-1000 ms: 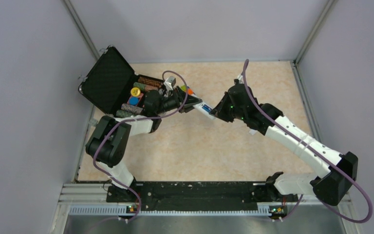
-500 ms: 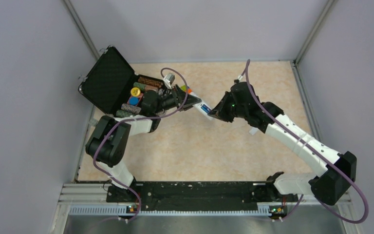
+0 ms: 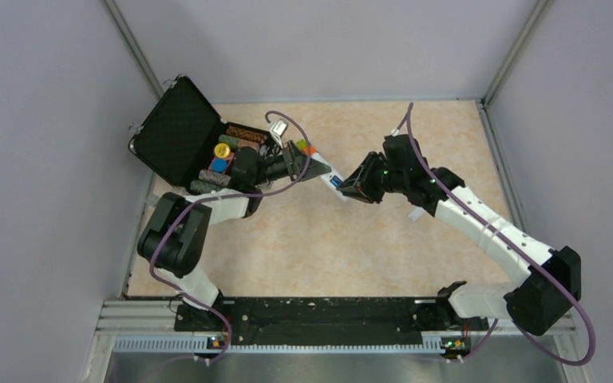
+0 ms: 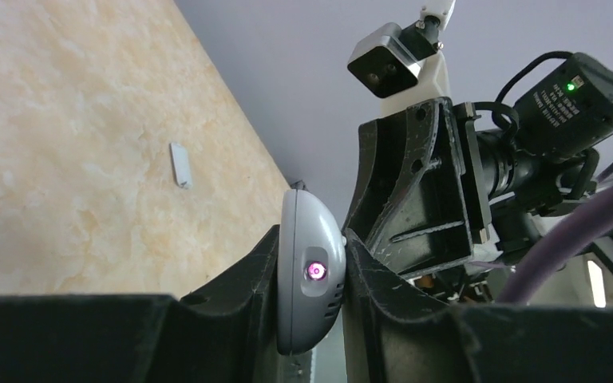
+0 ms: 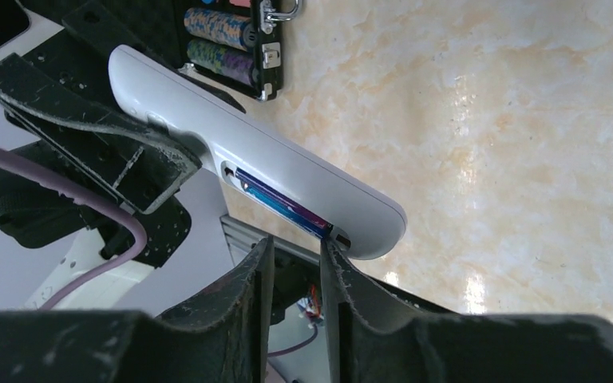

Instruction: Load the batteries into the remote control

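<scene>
The left hand (image 3: 295, 159) is gripping the remote control (image 3: 325, 174) by its 10 o'clock end, clamping its broad faces. It is holding the handset in the air just toward 12 o'clock of the middle of the counter (image 3: 383, 239), near the open black case (image 3: 177, 132) at 10 o'clock. Lifted like this, the handset is presenting its battery slot to the other arm instead of lying face-up on the surface. The right hand (image 3: 353, 185) is hovering at the remote's 4 o'clock end, its jaws slightly parted with nothing between them. In the right wrist view the batteries (image 5: 283, 204), one blue and one purple, are lying side by side in the slot, apparently seated. A small white piece (image 4: 179, 165), possibly the battery cover, is lying on the counter well apart, so closing the compartment is probably what is remaining
</scene>
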Controlling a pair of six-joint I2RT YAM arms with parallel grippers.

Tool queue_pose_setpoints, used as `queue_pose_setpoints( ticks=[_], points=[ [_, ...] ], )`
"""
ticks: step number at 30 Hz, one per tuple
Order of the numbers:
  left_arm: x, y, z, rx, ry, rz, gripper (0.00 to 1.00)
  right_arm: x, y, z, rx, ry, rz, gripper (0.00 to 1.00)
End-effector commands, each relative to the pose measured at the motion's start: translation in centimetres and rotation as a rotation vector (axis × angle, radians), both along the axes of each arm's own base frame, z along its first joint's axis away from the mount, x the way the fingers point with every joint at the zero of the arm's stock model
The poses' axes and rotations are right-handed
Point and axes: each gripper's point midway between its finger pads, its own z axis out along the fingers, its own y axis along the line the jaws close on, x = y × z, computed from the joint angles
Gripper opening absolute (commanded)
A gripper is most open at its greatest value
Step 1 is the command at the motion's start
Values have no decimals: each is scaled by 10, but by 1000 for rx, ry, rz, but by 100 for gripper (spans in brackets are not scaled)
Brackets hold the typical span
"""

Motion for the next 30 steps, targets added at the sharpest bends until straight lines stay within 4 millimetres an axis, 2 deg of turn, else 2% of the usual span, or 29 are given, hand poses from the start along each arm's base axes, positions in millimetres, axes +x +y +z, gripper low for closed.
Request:
queue_pose_setpoints(
  ticks=[1,4,8,12,15,23,26,30],
  points=[
    [-30,-6,52,-1,-222,-62,0,12,-12,-8,0,15,-67,31],
    [-17,-4,45,66,-207,12,0,13,-18,1,16,-5,-74,34],
    [-8,-4,43,82,-162,43,0,10,-20,6,36,-12,-59,38],
    [-5,-6,49,46,-140,43,0,8,-16,9,52,-19,-31,38],
    [-2,-7,49,51,-148,46,0,9,-18,20,50,-74,-12,37],
    [-1,-2,39,168,-175,73,0,9,-33,58,9,-296,62,43],
    [-4,1,38,219,-209,69,0,7,-36,71,-29,-404,117,48],
    [-17,5,43,251,-281,-1,0,0,-32,81,-90,-590,293,60]
  ],
)
